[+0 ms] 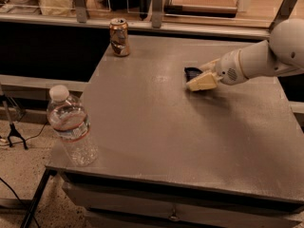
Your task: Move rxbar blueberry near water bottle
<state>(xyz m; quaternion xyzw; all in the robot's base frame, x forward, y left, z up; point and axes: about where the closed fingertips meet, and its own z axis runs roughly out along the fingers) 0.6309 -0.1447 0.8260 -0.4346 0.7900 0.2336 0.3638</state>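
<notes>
Hand (198, 76) at rxbar blueberry (192, 72), its grip unclear; water bottle (71, 127) well apart

The white arm (260, 60) came in from the right side and stretched out nearly level, sloping slightly downward toward its tip. A big rounded joint (289, 41) sat at the right edge, and from it a smooth, tapering forearm ran leftward. The wrist (230, 70) was a stubby white cylinder with a small speckled grille on its side. Beyond that was the cream-coloured gripper (198, 76), held low, a little right of centre and toward the far side, pointing left and angled slightly down.
</notes>
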